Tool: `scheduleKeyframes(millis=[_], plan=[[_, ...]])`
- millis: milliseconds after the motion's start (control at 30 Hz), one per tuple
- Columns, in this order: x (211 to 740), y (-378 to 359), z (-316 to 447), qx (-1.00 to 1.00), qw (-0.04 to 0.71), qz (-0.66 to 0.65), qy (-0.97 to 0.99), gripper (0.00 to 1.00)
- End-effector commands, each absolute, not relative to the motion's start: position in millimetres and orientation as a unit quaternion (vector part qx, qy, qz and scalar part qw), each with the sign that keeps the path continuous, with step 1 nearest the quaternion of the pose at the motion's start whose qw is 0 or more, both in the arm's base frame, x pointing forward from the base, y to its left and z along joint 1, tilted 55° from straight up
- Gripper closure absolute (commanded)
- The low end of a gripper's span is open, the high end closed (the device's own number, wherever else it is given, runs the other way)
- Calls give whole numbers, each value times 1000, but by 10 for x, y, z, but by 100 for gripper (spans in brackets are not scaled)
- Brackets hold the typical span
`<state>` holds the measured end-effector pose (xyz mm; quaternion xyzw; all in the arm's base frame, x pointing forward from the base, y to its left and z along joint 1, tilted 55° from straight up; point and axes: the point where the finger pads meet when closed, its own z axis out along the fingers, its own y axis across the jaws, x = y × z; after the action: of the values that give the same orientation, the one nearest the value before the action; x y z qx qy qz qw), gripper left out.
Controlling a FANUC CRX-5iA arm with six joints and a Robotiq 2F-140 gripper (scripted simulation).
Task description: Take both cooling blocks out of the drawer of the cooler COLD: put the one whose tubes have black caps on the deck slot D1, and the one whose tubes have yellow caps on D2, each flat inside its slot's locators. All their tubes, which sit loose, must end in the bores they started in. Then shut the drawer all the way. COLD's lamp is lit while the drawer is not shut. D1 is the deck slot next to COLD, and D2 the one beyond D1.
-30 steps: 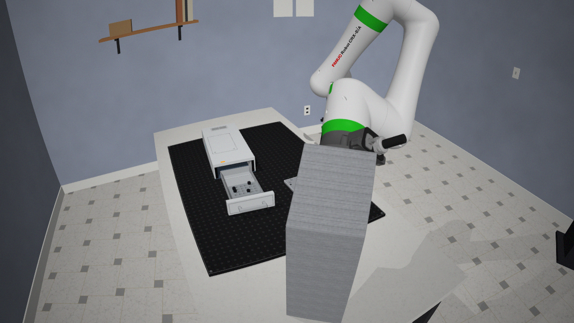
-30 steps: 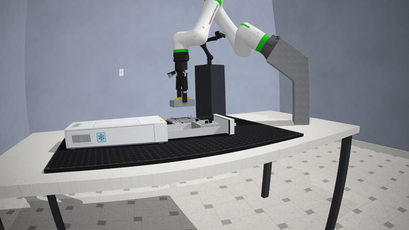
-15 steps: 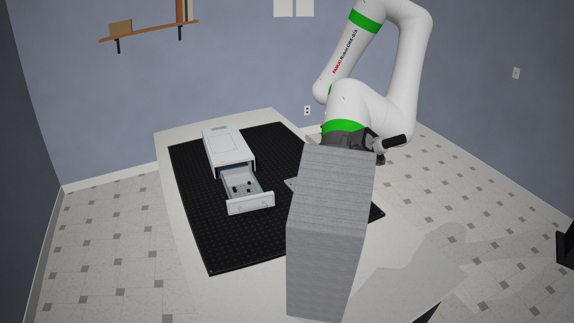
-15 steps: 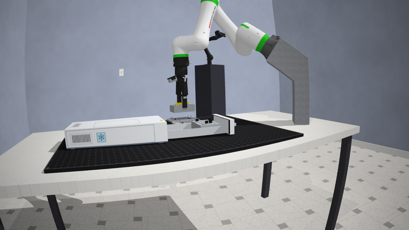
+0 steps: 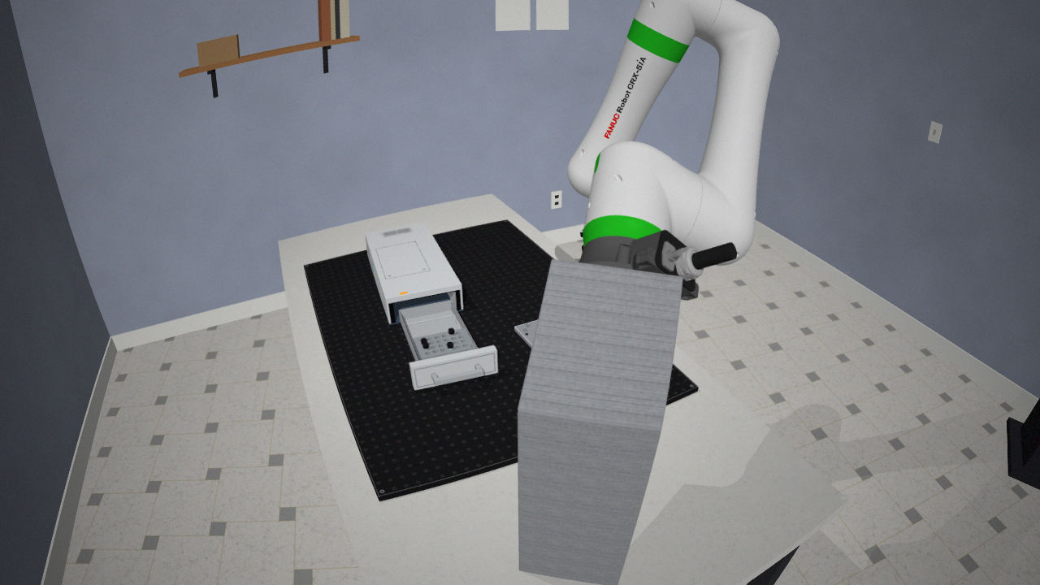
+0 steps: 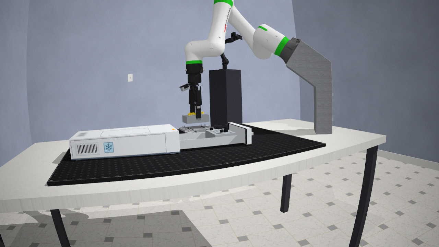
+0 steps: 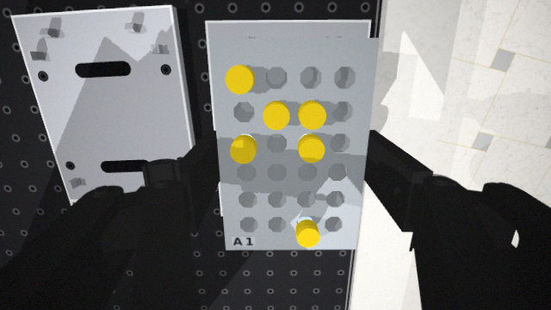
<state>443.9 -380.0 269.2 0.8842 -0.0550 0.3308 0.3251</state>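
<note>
"Where was the yellow block?"

"Mid-frame outside, pinched by the claw, above its slot!"

"And black?"

"Still to go, in the open drawer, lower left from above!"

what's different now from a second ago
The gripper has come down, lowering the yellow-capped block closer to the deck; nothing was newly gripped or let go. The drawer is still open, with the black-capped block in it, and the cooler's lamp still lit.
</note>
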Motion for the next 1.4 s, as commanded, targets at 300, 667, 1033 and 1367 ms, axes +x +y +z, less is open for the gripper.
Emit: scheduleKeyframes(millis=[300,667,1033,1367], plan=[[4468,-3830,2671,884,326,331,-55,90],[4452,-3812,2687,884,326,331,-55,90],[4414,-3770,2727,884,326,331,-55,90],[4395,-3750,2746,884,326,331,-55,90]])
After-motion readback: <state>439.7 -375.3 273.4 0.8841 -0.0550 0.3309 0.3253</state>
